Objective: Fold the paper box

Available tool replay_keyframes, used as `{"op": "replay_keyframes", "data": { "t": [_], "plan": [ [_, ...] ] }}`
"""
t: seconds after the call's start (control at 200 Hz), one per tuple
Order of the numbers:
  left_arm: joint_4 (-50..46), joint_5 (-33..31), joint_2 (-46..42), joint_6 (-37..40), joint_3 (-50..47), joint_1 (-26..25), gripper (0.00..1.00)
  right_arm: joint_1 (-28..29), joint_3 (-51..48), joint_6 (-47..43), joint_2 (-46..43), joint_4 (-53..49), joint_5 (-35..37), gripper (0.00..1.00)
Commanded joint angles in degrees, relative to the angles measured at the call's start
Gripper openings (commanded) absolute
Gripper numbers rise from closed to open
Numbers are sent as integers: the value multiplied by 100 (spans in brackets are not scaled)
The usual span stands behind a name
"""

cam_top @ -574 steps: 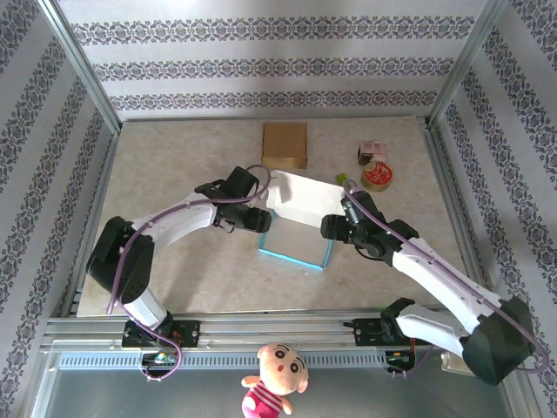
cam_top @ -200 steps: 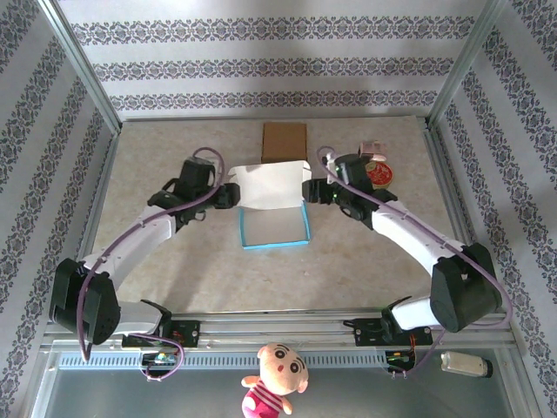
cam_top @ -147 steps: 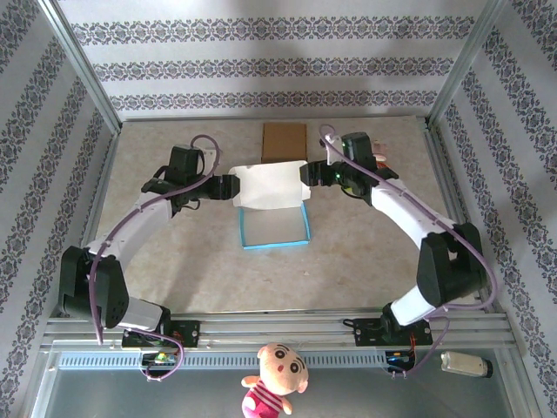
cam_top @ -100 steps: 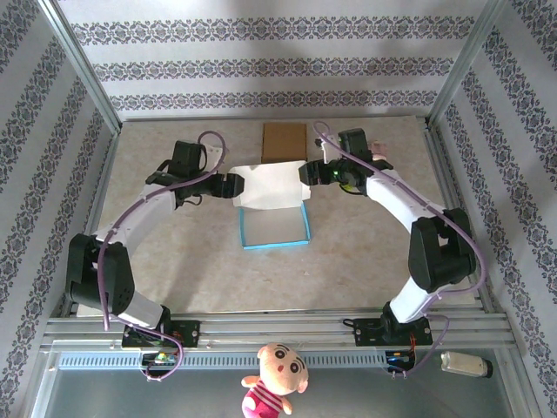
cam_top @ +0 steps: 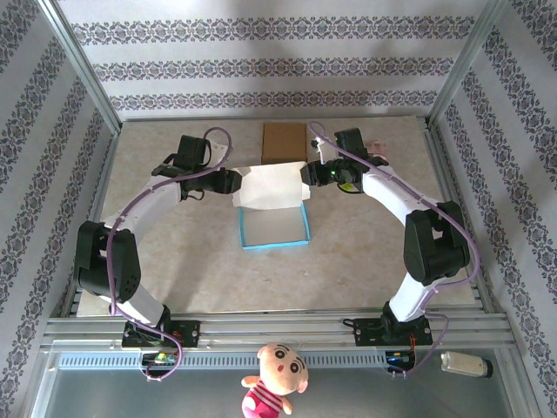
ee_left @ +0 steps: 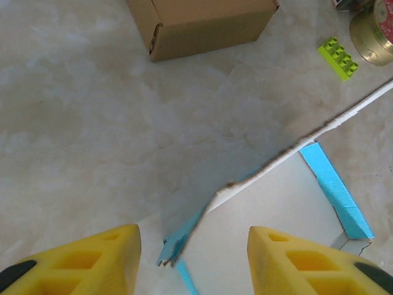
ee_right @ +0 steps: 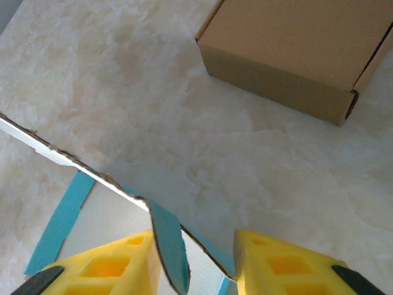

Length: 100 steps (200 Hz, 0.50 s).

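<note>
The paper box (cam_top: pixel 274 225) lies open at mid-table, a shallow white tray with a blue rim. Its white lid (cam_top: pixel 271 186) stands raised at the far side. My left gripper (cam_top: pixel 233 185) is at the lid's left end. In the left wrist view it (ee_left: pixel 193 264) is open, with the lid's edge (ee_left: pixel 295 147) and a blue side tab (ee_left: pixel 178 243) between the yellow fingers (ee_left: pixel 80 264), touching neither. My right gripper (cam_top: pixel 306 174) is at the lid's right end. Its jaws (ee_right: pixel 193 267) stand narrower but open around a curled blue tab (ee_right: pixel 169 246), which leans on one finger (ee_right: pixel 104 267).
A closed brown cardboard box (cam_top: pixel 285 139) sits just beyond the lid, also close ahead of both wrists (ee_left: pixel 202 24) (ee_right: pixel 295 55). A green brick (ee_left: pixel 338 58) and a round tin (ee_left: pixel 371 37) lie at the far right. A plush doll (cam_top: pixel 274 374) sits below the rail.
Both arms have swung out and reached to the far side, one at each end of the raised lid. Both pairs of jaws have narrowed around the side tabs.
</note>
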Motion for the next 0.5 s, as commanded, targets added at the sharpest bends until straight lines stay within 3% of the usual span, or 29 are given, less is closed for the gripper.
{"op": "replay_keyframes", "data": {
  "t": [0.0, 0.26, 0.495],
  "plan": [
    [-209, -72, 154, 114, 199, 84, 45, -28, -79, 74, -19, 157, -126, 34],
    [-238, -196, 193, 20, 193, 77, 31, -30, -115, 111, -89, 172, 8, 26],
    [-364, -228, 46, -9, 200, 82, 30, -18, -151, 109, -201, 202, 58, 23]
  ]
}}
